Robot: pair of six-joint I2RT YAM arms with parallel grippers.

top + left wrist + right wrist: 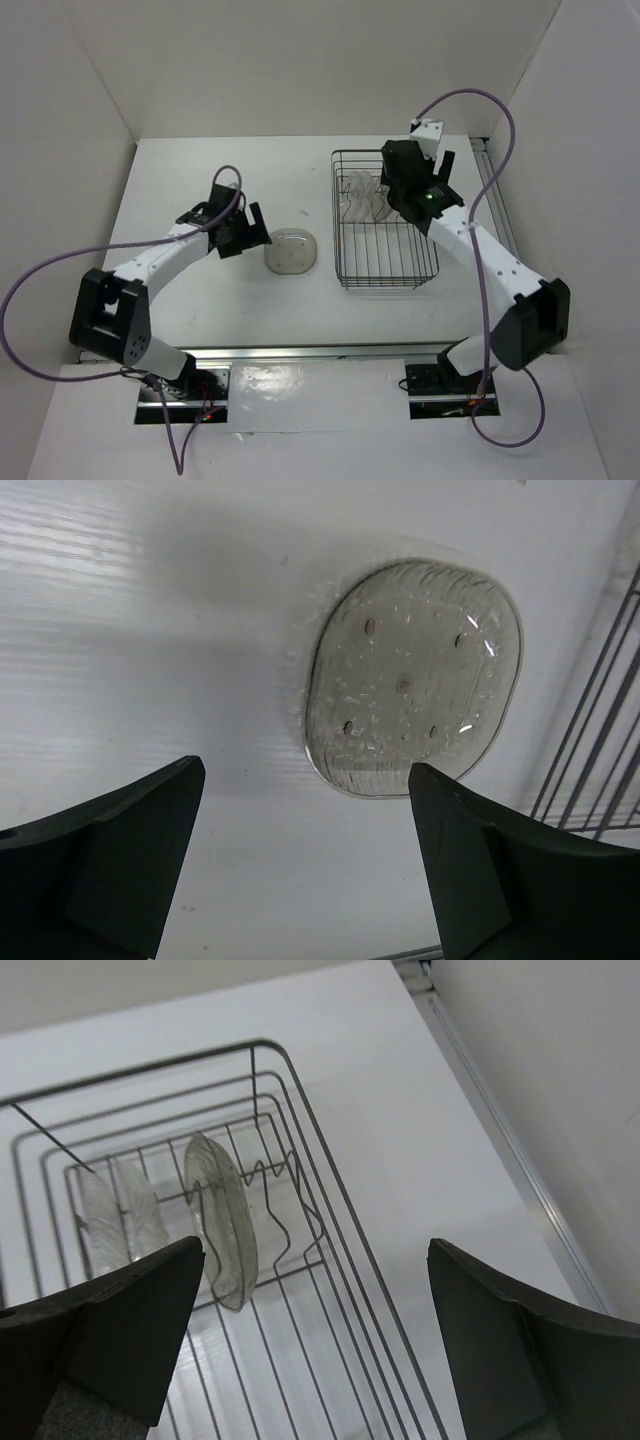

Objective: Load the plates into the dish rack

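One plate (410, 680) flat, just beyond left pincer (305, 770)

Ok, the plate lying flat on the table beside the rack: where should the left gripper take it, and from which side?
Probably the rim on the side facing the left gripper, coming down from above. The plate lies flat on the table, so only its thin edge gives the open jaws something to pinch, and the dish rack stands close on its other side.

1 plate (291, 252) flat, 2+ plates (225, 1222) upright, 1 rack (390, 284), 1 L claw (305, 780), 1 R claw (315, 1252).
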